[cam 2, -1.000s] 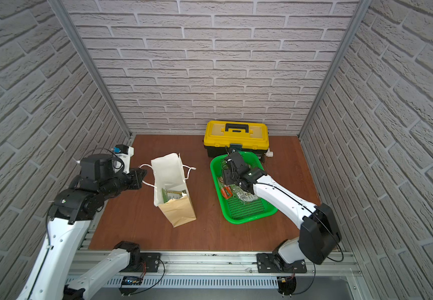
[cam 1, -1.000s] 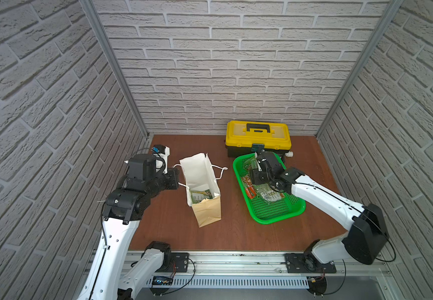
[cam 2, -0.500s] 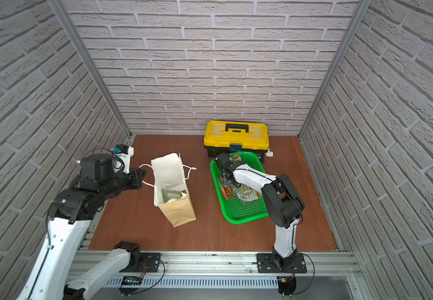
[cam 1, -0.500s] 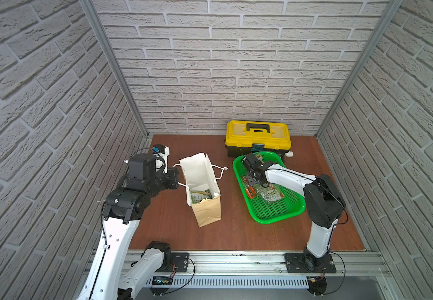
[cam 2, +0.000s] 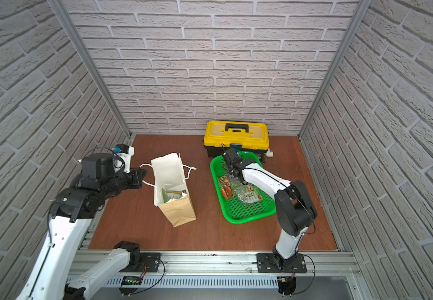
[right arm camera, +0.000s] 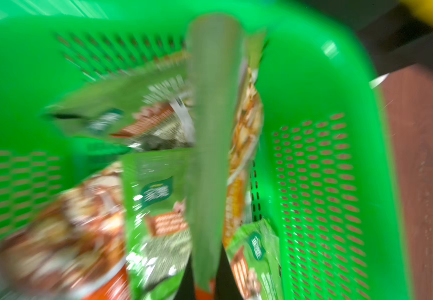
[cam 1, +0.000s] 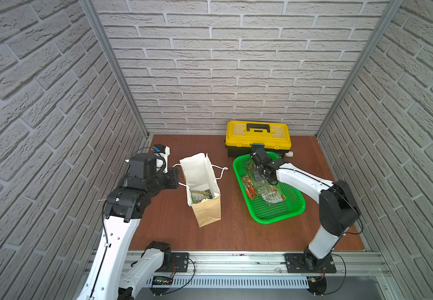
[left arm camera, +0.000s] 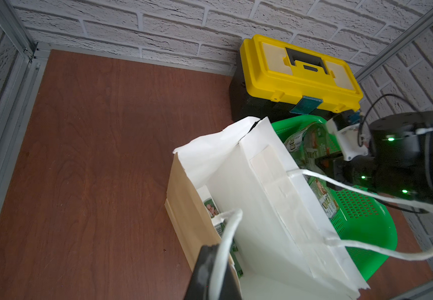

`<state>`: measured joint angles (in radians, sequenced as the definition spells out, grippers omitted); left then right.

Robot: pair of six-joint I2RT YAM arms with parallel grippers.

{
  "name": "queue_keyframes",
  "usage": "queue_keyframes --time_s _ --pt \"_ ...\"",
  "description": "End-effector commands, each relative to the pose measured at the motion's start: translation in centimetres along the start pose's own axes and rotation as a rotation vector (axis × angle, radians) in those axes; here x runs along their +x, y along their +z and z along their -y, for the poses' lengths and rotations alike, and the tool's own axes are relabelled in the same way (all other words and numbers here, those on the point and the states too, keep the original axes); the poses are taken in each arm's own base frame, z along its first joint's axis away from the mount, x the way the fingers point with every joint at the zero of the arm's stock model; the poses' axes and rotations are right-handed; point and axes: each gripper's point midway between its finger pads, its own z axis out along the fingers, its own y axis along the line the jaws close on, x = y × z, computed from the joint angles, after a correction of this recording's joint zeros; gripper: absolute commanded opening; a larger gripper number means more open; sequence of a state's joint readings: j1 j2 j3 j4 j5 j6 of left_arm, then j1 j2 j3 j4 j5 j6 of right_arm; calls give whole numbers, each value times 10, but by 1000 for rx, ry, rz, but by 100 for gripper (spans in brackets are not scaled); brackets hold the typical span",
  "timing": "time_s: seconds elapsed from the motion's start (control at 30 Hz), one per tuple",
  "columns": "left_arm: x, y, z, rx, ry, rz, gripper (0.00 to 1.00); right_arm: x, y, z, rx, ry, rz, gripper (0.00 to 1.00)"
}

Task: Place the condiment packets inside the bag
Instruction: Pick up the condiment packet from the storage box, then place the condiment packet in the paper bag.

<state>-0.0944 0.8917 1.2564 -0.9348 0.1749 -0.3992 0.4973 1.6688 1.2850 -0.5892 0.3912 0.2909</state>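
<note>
**Brown tabletop [cam 1: 174,228]: right jaws snap shut in the green basket [cam 1: 277,219]**

Right gripper [cam 1: 258,177], open a second ago, now clamps an edge-on green packet [right arm camera: 212,155] above the condiment packets [cam 1: 270,193] heaped there. Its wrist view is motion-blurred. Left gripper [left arm camera: 210,270] still pinches the cord handle [left arm camera: 225,233] of the bag [cam 1: 207,215]. A second packet [cam 1: 200,196] lies inside the bag. Bare table separates bag and basket.

A: Your left arm reaches inward, wrist level, left gripper [cam 1: 176,178] clamped tight.
B: And your right arm stretches far forward, right gripper [cam 1: 258,177] tipped downward, jaws closed.
</note>
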Motion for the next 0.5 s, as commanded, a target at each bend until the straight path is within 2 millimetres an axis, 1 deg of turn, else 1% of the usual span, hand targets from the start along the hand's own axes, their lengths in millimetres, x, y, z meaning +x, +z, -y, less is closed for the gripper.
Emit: queue_keyframes --time_s 0.0,0.13,0.2,0.27,0.37,0.47 --pt "-3 2 -2 -5 17 20 7 -40 -79 -20 -177 8 194 3" --pt "-3 2 -2 -6 17 18 7 -63 -163 -44 -361 -9 344 3" --pt "-3 2 -2 -5 18 20 7 -70 -203 -59 -471 -24 398 3" --pt "-2 2 -2 -5 17 18 7 -73 -245 -81 -623 -46 444 3" --pt "-1 2 -3 -6 16 16 7 -74 -299 -107 -834 -51 491 3" --pt "-1 0 -2 -5 16 18 7 -72 -338 -127 -1004 -47 512 3"
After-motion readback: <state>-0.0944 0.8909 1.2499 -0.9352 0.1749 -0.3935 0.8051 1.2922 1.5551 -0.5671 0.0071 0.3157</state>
